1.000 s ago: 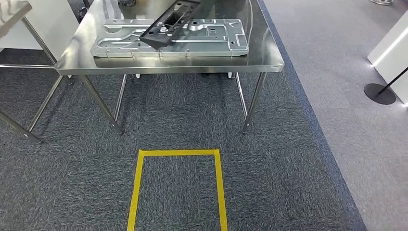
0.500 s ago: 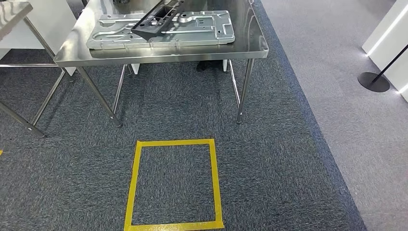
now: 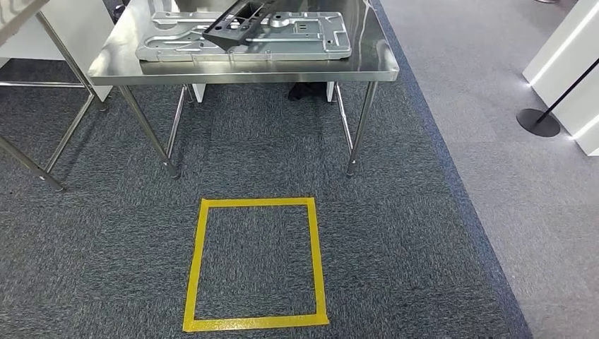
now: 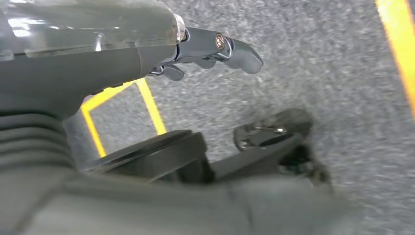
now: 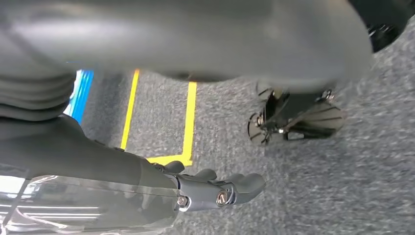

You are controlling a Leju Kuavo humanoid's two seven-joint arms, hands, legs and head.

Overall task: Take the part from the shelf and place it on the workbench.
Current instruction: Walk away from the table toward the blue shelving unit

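A black frame-shaped part (image 3: pixel 236 20) lies tilted on a large silver cast plate (image 3: pixel 304 39) on the steel workbench (image 3: pixel 247 70) ahead of me in the head view. Both arms hang down at my sides over the carpet. In the left wrist view my left hand (image 4: pixel 210 49) holds nothing, its fingers loosely extended. In the right wrist view my right hand (image 5: pixel 215 188) is also without a load, its fingers loosely extended.
A yellow tape square (image 3: pixel 200 261) marks the carpet between me and the workbench. A second steel table (image 3: pixel 21 10) stands at the far left. On the lighter floor to the right are a black post base (image 3: pixel 538 121) and a white cabinet (image 3: pixel 565 63).
The camera has moved back from the workbench: the table sits higher and smaller in the picture and the whole yellow square has come into view. The part and plate lie as before.
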